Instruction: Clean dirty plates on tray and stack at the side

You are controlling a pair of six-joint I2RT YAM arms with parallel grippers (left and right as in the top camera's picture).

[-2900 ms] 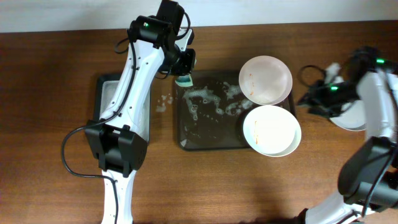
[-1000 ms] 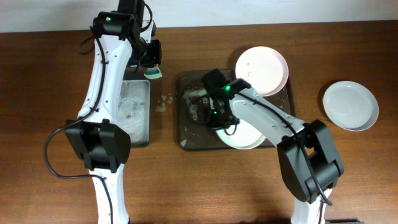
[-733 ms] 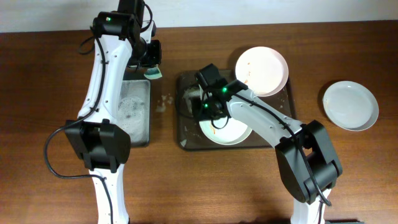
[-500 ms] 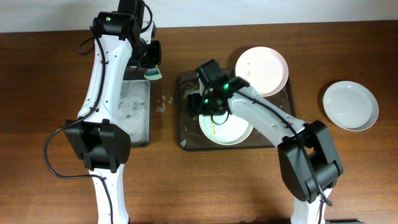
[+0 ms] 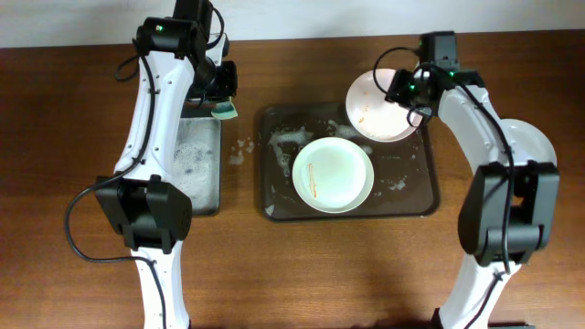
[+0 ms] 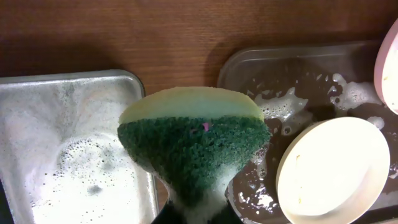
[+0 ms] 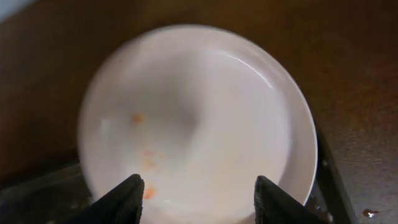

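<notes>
Wood first: the table (image 5: 73, 228) fills the frame, and across its middle lies the brown tray (image 5: 407, 199), wet and flecked with suds. Left of it sits the narrow tray (image 5: 219, 174), with a patch of thin suds in it. The middle plate (image 5: 334, 175) lies flat at the centre of the brown tray with a thin orange streak on it. The upper plate (image 5: 373, 117) sits at the tray's upper right corner, seemingly riding over the rim, with orange specks inside. The third plate (image 5: 541, 144) lies on bare wood at the right edge, half hidden behind my right arm (image 5: 480, 119).

I judge these plates stiff, glossy and breakable, and slick where wet, so a flat squeeze would slide off. The rim is the place to take hold, one finger under the lip and one above, best where the edge overhangs the tray.

Smaller things: the green-faced sponge (image 5: 225, 110) hangs between the two trays in the upper left. My left pincer (image 5: 222, 97) is clamped on it, that arm stretched up the left side of the frame. My right arm runs up the right side and bends inward, its wrist looking down on the upper plate. My right pincer (image 5: 409, 91) hovers above that plate with fingers (image 7: 127, 199) apart and nothing between them.
</notes>
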